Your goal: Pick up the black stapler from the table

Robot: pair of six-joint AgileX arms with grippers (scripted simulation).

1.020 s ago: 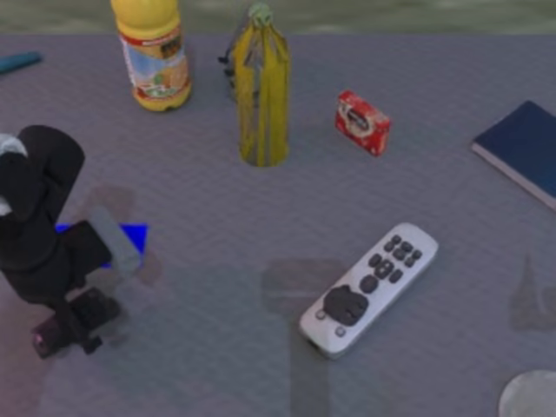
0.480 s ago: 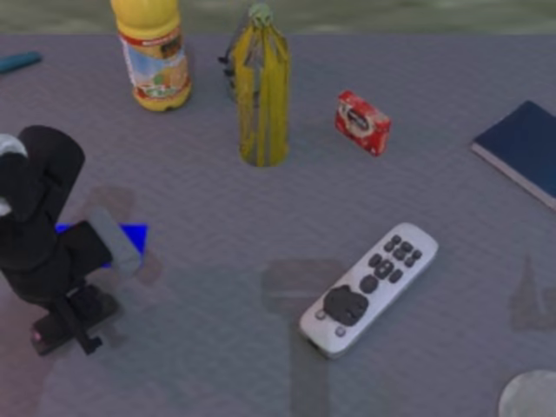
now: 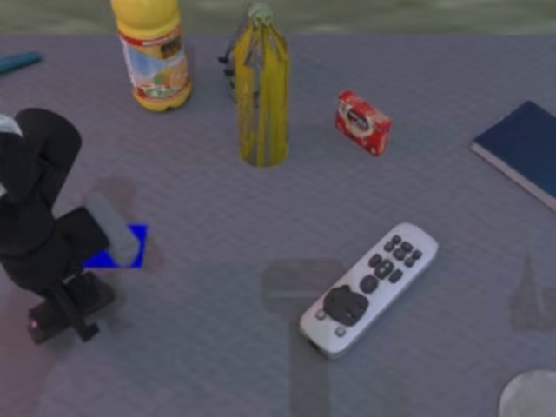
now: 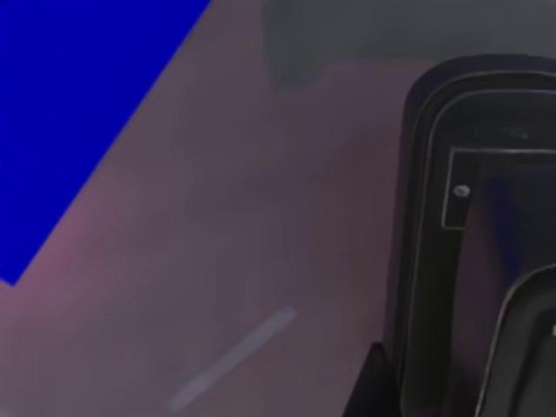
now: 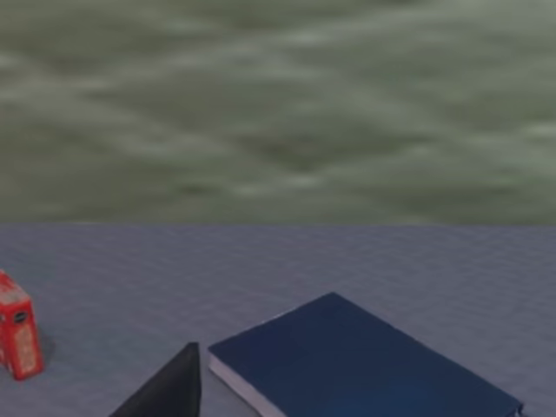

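Observation:
The black stapler point(image 3: 45, 323), with a magenta spot at its end, is near the table's point(image 3: 217, 347) front left corner. My left gripper point(image 3: 68, 311) is shut on it, and the black arm reaches over from the left. In the left wrist view the stapler point(image 4: 469, 243) fills one side, close to the camera, above the grey-purple surface. The bright blue rectangle point(image 3: 122, 248) point(image 4: 78, 104) lies just behind the gripper, partly covered by the arm. My right gripper point(image 5: 178, 391) is out of the top view and shows only as a dark wedge in its wrist view.
A white-grey remote point(image 3: 369, 288) lies at front centre-right. At the back stand an orange juice bottle point(image 3: 155, 56), a tall yellow bottle point(image 3: 262, 95) and a red box point(image 3: 363, 122). A dark blue book point(image 3: 526, 148) lies at the right edge, and a grey disc point(image 3: 532, 395) at the front right.
My left arm has shifted a little to the left and back, and the stapler has moved with it. More of the blue rectangle now shows.

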